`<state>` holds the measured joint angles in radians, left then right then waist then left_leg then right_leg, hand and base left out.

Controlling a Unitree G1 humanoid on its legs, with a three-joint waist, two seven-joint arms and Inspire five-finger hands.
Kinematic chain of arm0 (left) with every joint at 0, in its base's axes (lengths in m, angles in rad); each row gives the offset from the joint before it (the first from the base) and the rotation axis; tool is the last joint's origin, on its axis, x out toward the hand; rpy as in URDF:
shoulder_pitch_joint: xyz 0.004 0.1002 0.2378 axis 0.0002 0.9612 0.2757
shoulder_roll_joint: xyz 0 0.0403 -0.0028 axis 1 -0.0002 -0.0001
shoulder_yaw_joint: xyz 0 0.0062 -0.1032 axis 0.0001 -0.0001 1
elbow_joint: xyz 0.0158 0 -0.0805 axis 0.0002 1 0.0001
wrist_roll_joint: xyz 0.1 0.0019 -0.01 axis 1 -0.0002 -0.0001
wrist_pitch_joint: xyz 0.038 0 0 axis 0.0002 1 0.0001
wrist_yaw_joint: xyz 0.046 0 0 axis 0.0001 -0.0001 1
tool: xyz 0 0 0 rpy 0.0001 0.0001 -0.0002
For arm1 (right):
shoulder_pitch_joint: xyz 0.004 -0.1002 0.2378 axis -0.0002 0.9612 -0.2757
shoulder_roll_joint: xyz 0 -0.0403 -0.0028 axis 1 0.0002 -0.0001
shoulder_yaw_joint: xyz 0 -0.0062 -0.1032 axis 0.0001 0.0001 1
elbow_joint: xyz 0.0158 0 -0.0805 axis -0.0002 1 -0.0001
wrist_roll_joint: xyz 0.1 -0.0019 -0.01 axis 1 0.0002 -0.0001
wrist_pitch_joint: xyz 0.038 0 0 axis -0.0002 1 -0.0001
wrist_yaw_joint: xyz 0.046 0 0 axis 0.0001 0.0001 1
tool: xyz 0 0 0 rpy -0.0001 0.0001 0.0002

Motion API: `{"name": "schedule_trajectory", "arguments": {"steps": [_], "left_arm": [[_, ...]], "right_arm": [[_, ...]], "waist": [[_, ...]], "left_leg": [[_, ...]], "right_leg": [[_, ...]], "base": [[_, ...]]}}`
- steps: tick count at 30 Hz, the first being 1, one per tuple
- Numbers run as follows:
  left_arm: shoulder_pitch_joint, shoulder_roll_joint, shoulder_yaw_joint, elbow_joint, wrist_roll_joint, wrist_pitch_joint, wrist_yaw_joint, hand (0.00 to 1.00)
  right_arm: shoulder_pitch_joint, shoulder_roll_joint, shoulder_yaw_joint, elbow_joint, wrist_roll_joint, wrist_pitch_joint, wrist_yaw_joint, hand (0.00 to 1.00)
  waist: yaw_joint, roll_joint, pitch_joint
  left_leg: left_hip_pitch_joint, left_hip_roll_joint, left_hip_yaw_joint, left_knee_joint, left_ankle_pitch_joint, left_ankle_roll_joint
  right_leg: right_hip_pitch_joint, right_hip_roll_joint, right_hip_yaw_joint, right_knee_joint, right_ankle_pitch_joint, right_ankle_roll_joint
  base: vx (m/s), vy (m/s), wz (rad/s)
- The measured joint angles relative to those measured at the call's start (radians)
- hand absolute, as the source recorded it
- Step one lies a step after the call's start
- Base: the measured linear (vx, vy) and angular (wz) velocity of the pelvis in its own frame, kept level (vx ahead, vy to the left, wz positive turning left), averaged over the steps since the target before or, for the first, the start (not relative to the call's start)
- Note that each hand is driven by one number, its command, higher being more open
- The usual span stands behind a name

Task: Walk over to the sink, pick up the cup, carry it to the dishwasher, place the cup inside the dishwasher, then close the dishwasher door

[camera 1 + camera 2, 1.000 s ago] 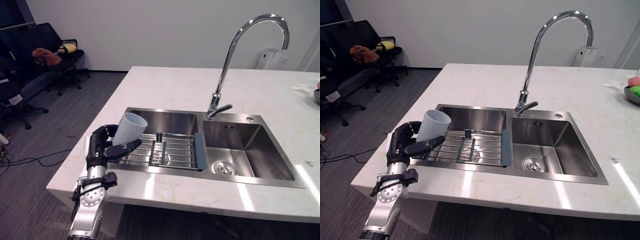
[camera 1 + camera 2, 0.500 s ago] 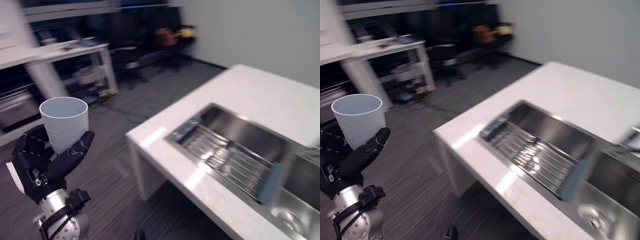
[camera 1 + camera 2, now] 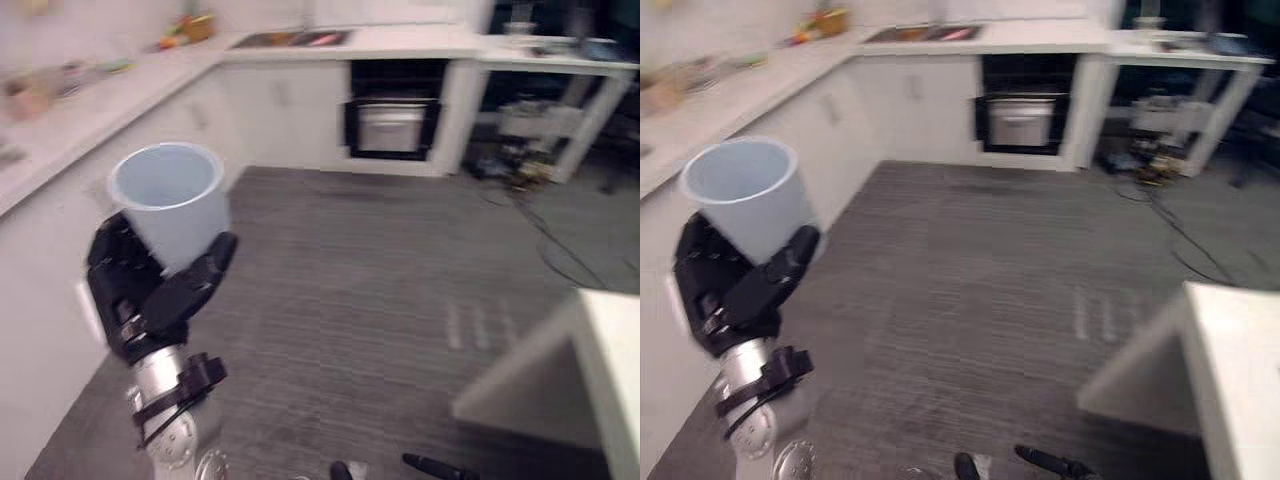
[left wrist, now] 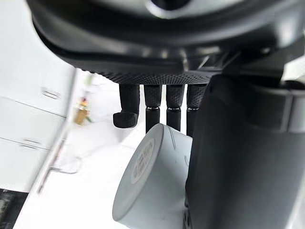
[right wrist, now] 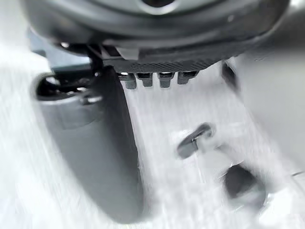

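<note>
One pale cup [image 3: 172,200] stands upright, clasped in the left hand [image 3: 135,295]; a dark built-in appliance [image 3: 392,122] lies far ahead, rightward.

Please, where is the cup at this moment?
The cup is upright in the left hand, at the left of the left eye view, over the grey floor beside the white cabinets.

The cup [image 3: 172,205] is a plain pale blue-white tumbler, wider at the mouth than at the base, and empty. It stands nearly upright, mouth up, in the left of the frame above the dark floor. The left hand [image 3: 150,300] clasps its lower half, thumb across the front.
</note>
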<state>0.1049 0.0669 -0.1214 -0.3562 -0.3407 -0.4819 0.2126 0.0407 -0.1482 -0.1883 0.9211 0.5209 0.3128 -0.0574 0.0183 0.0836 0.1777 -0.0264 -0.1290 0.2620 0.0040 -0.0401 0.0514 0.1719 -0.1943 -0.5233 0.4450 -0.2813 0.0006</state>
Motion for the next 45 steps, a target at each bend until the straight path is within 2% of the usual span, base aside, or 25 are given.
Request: {"name": "schedule_trajectory", "arguments": {"steps": [1, 2, 3, 5, 8, 9, 12, 14, 17, 18, 22, 24, 26, 28, 30, 31, 32, 34, 35, 36, 37, 39, 40, 41, 45], "left_arm": [[-0.023, 0.045, -0.014, 0.028, -0.002, -0.002, -0.011, 0.0], [-0.026, 0.057, -0.021, 0.042, -0.002, -0.011, -0.01, 0.0], [-0.016, 0.049, -0.024, 0.095, -0.001, 0.002, 0.01, 0.0], [0.034, 0.024, -0.027, 0.116, 0.006, 0.023, 0.062, 0.0], [0.041, 0.037, -0.052, 0.116, 0.028, 0.026, 0.091, 0.0], [0.051, 0.072, -0.021, 0.124, 0.026, 0.064, 0.064, 0.0], [0.051, 0.069, -0.021, 0.124, 0.026, 0.064, 0.064, 0.0], [0.05, 0.045, -0.01, 0.12, 0.024, 0.062, 0.066, 0.0], [0.022, 0.027, -0.022, 0.12, 0.009, 0.062, 0.05, 0.0], [0.013, 0.025, -0.041, 0.12, 0.003, 0.062, 0.03, 0.0], [-0.012, -0.001, -0.088, 0.12, -0.024, 0.061, -0.03, 0.0], [-0.024, -0.014, -0.101, 0.123, -0.046, 0.061, -0.055, 0.0], [-0.011, -0.006, -0.102, 0.124, -0.062, 0.061, -0.083, 0.0], [0.015, -0.004, -0.102, 0.124, -0.071, 0.06, -0.089, 0.0], [0.086, -0.015, -0.081, 0.114, -0.074, 0.057, -0.087, 0.0], [0.103, -0.016, -0.076, 0.113, -0.074, 0.056, -0.087, 0.0], [0.126, -0.022, -0.07, 0.116, -0.076, 0.056, -0.087, 0.0], [0.127, -0.017, -0.055, 0.122, -0.093, 0.055, -0.105, 0.0], [0.128, -0.007, -0.038, 0.122, -0.114, 0.052, -0.119, 0.0], [0.128, -0.005, -0.022, 0.123, -0.124, 0.052, -0.13, 0.0], [0.129, -0.012, -0.011, 0.125, -0.134, 0.04, -0.137, 0.0], [0.13, -0.015, -0.011, 0.137, -0.133, 0.018, -0.137, 0.0], [0.126, -0.017, -0.012, 0.144, -0.13, 0.0, -0.136, 0.0], [0.118, -0.017, -0.012, 0.152, -0.13, -0.014, -0.136, 0.0], [0.067, 0.019, -0.017, 0.166, -0.132, 0.026, -0.144, 0.0]], "right_arm": [[-0.035, 0.046, 0.002, 0.005, 0.037, -0.006, -0.031, 1.0], [-0.048, 0.047, 0.003, -0.004, 0.049, -0.01, -0.04, 1.0], [-0.058, 0.059, 0.006, -0.002, 0.06, -0.02, -0.044, 1.0], [-0.052, 0.063, 0.055, -0.022, 0.066, -0.02, -0.034, 1.0], [-0.04, 0.067, 0.08, -0.031, 0.062, -0.02, -0.027, 1.0], [0.008, 0.067, 0.153, -0.034, 0.026, -0.02, -0.027, 1.0], [0.014, 0.066, 0.152, -0.034, 0.026, -0.02, -0.027, 1.0], [0.017, 0.065, 0.143, -0.033, 0.025, -0.022, -0.02, 1.0], [0.032, 0.068, 0.112, -0.068, 0.026, -0.036, 0.03, 1.0], [0.037, 0.066, 0.105, -0.076, 0.026, -0.042, 0.058, 1.0], [0.054, 0.052, 0.105, -0.086, 0.025, -0.057, 0.14, 1.0], [0.052, 0.031, 0.105, -0.092, 0.019, -0.058, 0.197, 1.0], [0.04, 0.02, 0.115, -0.092, -0.038, -0.055, 0.257, 1.0], [0.039, 0.011, 0.12, -0.092, -0.061, -0.049, 0.263, 1.0], [0.041, -0.009, 0.131, -0.112, -0.092, -0.018, 0.262, 1.0], [0.043, -0.009, 0.134, -0.113, -0.092, -0.014, 0.259, 1.0], [0.043, -0.012, 0.133, -0.113, -0.093, -0.011, 0.249, 1.0], [0.036, -0.017, 0.132, -0.099, -0.092, 0.009, 0.231, 1.0], [0.018, -0.021, 0.132, -0.075, -0.092, 0.019, 0.224, 1.0], [0.005, -0.024, 0.132, -0.053, -0.092, 0.025, 0.22, 1.0], [-0.011, -0.032, 0.125, -0.017, -0.096, 0.026, 0.219, 1.0], [-0.015, -0.031, 0.113, 0.014, -0.109, 0.025, 0.218, 1.0], [-0.03, -0.024, 0.104, 0.04, -0.118, 0.024, 0.204, 1.0], [-0.031, -0.014, 0.096, 0.044, -0.12, 0.023, 0.193, 1.0], [-0.021, 0.017, 0.01, 0.044, -0.079, 0.028, 0.144, 1.0]], "waist": [[-0.002, -0.07, 0.024], [0.007, -0.078, 0.035], [0.021, -0.078, 0.05], [0.018, -0.039, 0.02], [0.017, -0.042, -0.009], [0.008, -0.094, -0.062], [0.006, -0.094, -0.061], [0.001, -0.09, -0.058], [-0.041, -0.088, -0.053], [-0.059, -0.085, -0.051], [-0.067, -0.075, -0.045], [-0.069, -0.058, -0.036], [-0.069, -0.057, -0.036], [-0.065, -0.058, -0.036], [-0.034, -0.034, -0.019], [-0.03, -0.032, -0.011], [-0.02, -0.027, -0.002], [-0.005, -0.041, 0.013], [0.0, -0.055, 0.026], [0.003, -0.064, 0.034], [0.021, -0.064, 0.044], [0.039, -0.07, 0.05], [0.05, -0.081, 0.057], [0.047, -0.091, 0.057], [0.045, -0.132, 0.047]], "left_leg": [[-0.068, 0.018, -0.039, 0.244, -0.032, 0.178], [-0.057, 0.02, -0.089, 0.256, -0.084, 0.115], [-0.011, 0.005, -0.097, 0.257, -0.088, 0.109], [0.04, 0.033, -0.108, 0.195, -0.088, 0.101], [0.109, 0.043, -0.123, 0.135, -0.084, 0.078], [0.211, 0.09, -0.06, -0.044, 0.013, -0.009], [0.21, 0.092, -0.058, -0.041, 0.01, -0.01], [0.185, 0.099, -0.026, 0.006, -0.03, -0.011], [0.124, 0.113, -0.027, 0.092, -0.084, 0.01], [0.114, 0.117, -0.033, 0.115, -0.099, 0.015], [0.1, 0.128, -0.057, 0.173, -0.143, 0.007], [0.049, 0.159, -0.073, 0.293, -0.203, -0.019], [0.03, 0.163, -0.102, 0.347, -0.229, -0.035], [0.033, 0.174, -0.112, 0.394, -0.25, -0.057], [-0.127, 0.244, -0.111, 0.83, -0.228, -0.073], [-0.178, 0.269, -0.112, 0.934, -0.202, -0.076], [-0.235, 0.289, -0.114, 1.028, -0.241, -0.075], [-0.292, 0.263, -0.111, 0.913, -0.268, -0.063], [-0.321, 0.223, -0.117, 0.747, -0.257, -0.067], [-0.34, 0.193, -0.14, 0.605, -0.211, -0.08], [-0.349, 0.164, -0.227, 0.373, -0.083, -0.109], [-0.33, 0.155, -0.235, 0.357, 0.039, -0.133], [-0.332, 0.128, -0.226, 0.435, 0.036, -0.081], [-0.367, 0.125, -0.211, 0.543, -0.046, -0.056], [-0.339, 0.086, -0.155, 0.698, -0.215, 0.0]], "right_leg": [[-0.062, -0.036, 0.143, -0.037, -0.005, 0.03], [-0.072, -0.044, 0.186, -0.069, 0.007, 0.069], [-0.097, -0.059, 0.254, -0.12, 0.006, 0.107], [-0.164, -0.023, 0.268, -0.164, 0.028, 0.124], [-0.201, 0.031, 0.261, -0.239, 0.107, 0.098], [-0.056, 0.073, 0.276, -0.477, 0.353, 0.072], [-0.057, 0.074, 0.279, -0.477, 0.353, 0.071], [-0.091, 0.082, 0.324, -0.46, 0.353, 0.07], [-0.118, 0.082, 0.331, -0.44, 0.351, 0.063], [-0.123, 0.085, 0.33, -0.431, 0.347, 0.057], [-0.126, 0.105, 0.329, -0.413, 0.318, 0.042], [-0.153, 0.116, 0.332, -0.331, 0.256, 0.044], [-0.216, 0.116, 0.344, -0.173, 0.127, 0.031], [-0.203, 0.114, 0.347, -0.146, 0.092, 0.021], [-0.176, 0.129, 0.344, -0.073, 0.012, 0.006], [-0.154, 0.138, 0.342, -0.068, -0.003, -0.002], [-0.115, 0.143, 0.339, -0.066, -0.027, -0.001], [-0.07, 0.114, 0.344, -0.07, -0.056, 0.011], [-0.045, 0.082, 0.35, -0.083, -0.07, 0.029], [-0.03, 0.057, 0.358, -0.094, -0.08, 0.045], [0.004, 0.032, 0.387, -0.115, -0.1, 0.079], [0.041, 0.009, 0.414, -0.129, -0.123, 0.105], [0.07, -0.015, 0.449, -0.129, -0.136, 0.111], [0.073, -0.027, 0.475, -0.113, -0.127, 0.112], [0.066, -0.107, 0.466, 0.064, -0.08, 0.148]], "base": [[0.07, -0.079, 2.31], [0.08, -0.058, 1.07], [0.07, -0.003, 0.22], [0.14, 0.079, 0.04], [0.28, 0.038, 0.07], [0.18, 0.002, 0.09], [0.0, 0.001, -0.05], [-0.03, 0.003, -0.41], [-0.02, 0.014, -0.16], [0.0, 0.0, 0.0], [0.05, -0.017, -0.06], [0.09, -0.037, 0.03], [0.12, -0.076, 0.24], [0.2, -0.09, 0.29], [0.24, -0.095, 0.07], [0.29, -0.039, 0.03], [0.32, 0.019, 0.01], [0.34, 0.074, -0.04], [0.33, 0.131, -0.14], [0.52, 0.242, -0.41], [0.32, 0.163, -0.5], [0.44, 0.269, -0.56], [0.64, 0.384, -0.5], [0.54, 0.307, -0.41], [0.5, 0.238, -0.2]]}}
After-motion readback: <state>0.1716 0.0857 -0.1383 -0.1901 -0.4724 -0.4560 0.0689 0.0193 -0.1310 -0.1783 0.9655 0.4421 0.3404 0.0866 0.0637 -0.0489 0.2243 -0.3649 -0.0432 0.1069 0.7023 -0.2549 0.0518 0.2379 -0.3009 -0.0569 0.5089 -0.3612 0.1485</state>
